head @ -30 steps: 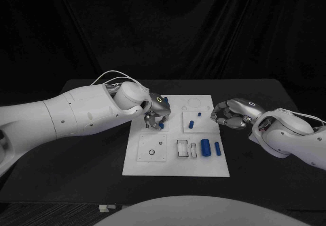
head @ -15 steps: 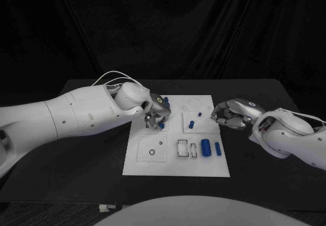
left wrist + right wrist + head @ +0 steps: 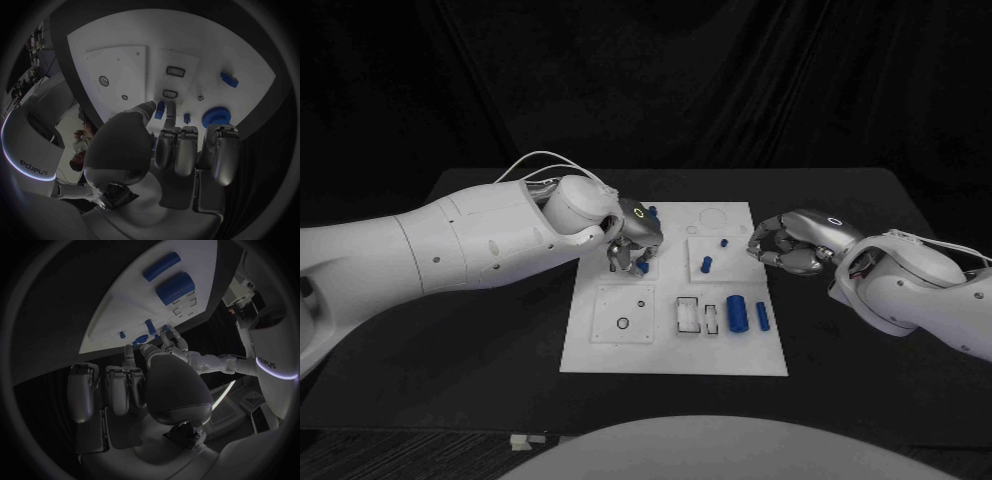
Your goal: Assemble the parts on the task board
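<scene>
The task board (image 3: 672, 350) lies in the middle of the black table (image 3: 473, 350). On its near half, toward four o'clock from the board's centre, a thick blue cylinder (image 3: 736, 313) lies beside a thinner blue bar (image 3: 762, 316), the two just apart; a small white rectangular frame (image 3: 689, 315) sits at their nine o'clock side, and a square raised plate with a small ring (image 3: 623, 322) lies further that way.

Past these, on the far half, a short blue peg (image 3: 708, 265) sits on a raised square plate with a tinier blue piece (image 3: 724, 242) beyond it.

At about ten o'clock on the board the left hand (image 3: 633, 243) points its fingers down onto the plate, thumb and a finger closed on a small blue part (image 3: 160, 110) well above the board's surface; a round blue part (image 3: 215, 116) stands just beside the other fingers.

At three o'clock, just off the board's edge, the right hand (image 3: 788, 243) hovers with fingers curled inward, nothing in its grasp.
</scene>
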You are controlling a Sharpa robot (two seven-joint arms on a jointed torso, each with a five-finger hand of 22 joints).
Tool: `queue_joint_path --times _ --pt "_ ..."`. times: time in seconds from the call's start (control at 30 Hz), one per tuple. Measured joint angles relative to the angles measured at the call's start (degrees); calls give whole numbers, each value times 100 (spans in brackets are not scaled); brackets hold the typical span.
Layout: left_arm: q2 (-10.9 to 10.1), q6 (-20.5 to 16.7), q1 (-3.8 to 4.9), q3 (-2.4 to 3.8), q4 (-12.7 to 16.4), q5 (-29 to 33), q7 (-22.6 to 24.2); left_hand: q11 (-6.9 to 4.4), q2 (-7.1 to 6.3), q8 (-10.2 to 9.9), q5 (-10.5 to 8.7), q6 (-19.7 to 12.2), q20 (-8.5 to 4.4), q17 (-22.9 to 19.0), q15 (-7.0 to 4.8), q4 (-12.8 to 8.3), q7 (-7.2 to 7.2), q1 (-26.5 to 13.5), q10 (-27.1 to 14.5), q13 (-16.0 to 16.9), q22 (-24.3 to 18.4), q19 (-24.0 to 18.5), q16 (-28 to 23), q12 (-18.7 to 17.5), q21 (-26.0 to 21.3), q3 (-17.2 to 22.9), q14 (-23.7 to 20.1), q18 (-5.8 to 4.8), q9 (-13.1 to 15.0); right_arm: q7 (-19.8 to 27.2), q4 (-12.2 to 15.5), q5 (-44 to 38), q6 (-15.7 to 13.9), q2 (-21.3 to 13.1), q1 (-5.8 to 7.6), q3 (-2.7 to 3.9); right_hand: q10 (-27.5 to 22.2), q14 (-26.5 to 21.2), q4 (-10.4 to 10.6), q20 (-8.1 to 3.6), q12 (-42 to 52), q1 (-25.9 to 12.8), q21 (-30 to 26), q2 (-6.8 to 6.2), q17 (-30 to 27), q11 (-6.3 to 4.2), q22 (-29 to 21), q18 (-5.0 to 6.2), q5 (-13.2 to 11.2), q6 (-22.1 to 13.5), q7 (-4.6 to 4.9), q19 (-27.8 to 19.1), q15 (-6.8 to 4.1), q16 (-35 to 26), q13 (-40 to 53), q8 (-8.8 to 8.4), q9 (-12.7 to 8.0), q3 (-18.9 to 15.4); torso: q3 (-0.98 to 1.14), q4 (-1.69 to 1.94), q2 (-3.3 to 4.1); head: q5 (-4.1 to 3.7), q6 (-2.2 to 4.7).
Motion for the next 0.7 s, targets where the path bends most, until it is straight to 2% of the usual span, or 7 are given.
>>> queue_joint_path --times 0.17,0.7 --pt "3 -1 -3 1 0 1 -23 0 -23 1 -22 0 0 0 0 0 0 -23 0 0 0 0 0 0 -21 0 0 0 3 -1 1 0 6 -1 0 0 0 0 0 0 0 0 0 0 0 0 0 0 0 0 0 0 0 0 0 0 0 0 1 1 -1 -30 0" --pt "26 4 -8 3 -4 1 -50 0 31 -85 -48 -6 0 0 0 63 25 -153 0 0 -1 0 0 0 -72 63 0 0 15 -13 1 1 26 2 0 0 0 0 16 0 0 0 -25 0 0 0 -1 0 25 0 0 0 0 0 -1 0 1 16 2 0 -3 -31 0"
